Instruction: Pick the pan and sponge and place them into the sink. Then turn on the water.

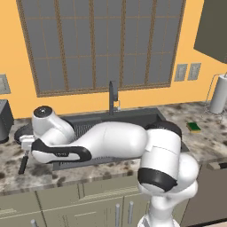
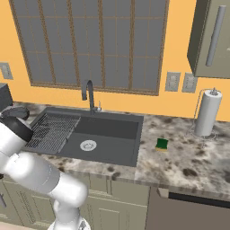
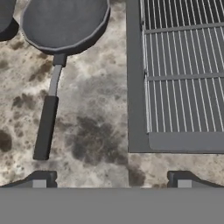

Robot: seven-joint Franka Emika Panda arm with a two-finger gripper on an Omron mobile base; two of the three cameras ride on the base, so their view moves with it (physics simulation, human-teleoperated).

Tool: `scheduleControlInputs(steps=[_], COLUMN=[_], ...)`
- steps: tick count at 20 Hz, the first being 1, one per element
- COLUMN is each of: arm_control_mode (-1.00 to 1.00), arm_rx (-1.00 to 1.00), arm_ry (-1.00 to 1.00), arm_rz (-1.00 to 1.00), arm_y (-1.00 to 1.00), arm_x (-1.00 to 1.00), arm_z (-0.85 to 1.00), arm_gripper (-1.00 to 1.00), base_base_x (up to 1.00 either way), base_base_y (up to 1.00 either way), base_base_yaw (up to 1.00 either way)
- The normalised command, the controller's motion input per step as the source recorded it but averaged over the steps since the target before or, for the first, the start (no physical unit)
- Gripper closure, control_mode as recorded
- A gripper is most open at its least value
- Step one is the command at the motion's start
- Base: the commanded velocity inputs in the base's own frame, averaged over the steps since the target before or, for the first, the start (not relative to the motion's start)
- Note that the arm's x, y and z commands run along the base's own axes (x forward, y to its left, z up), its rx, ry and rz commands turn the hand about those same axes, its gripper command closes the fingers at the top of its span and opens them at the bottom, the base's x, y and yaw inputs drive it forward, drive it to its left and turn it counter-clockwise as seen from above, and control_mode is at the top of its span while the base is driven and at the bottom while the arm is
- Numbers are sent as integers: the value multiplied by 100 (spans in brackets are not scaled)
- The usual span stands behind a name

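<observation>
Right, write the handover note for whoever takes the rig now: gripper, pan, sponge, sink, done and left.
Gripper: open, empty, hovering over the counter between the pan handle and the sink's edge.
Pan: on the counter left of the sink, handle pointing toward the front edge, not yet grasped.
Sponge: on the counter right of the sink, untouched.
Sink: holds only the draining grid; no water seen at the faucet.
Done: nothing placed.
Left: pan in, sponge in, water on.
</observation>
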Motion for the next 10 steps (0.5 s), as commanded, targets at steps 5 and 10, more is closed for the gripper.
scheduleControlInputs(steps=[5, 10], arm_control_mode=[-100, -100], arm_rx=[0, 0], arm_ry=[0, 0], arm_rz=[0, -1], arm_y=[31, 28], arm_x=[19, 26], arm_z=[-16, -14], arm_gripper=[-100, -100], base_base_x=[0, 0], base_base_y=[0, 0], base_base_yaw=[0, 0])
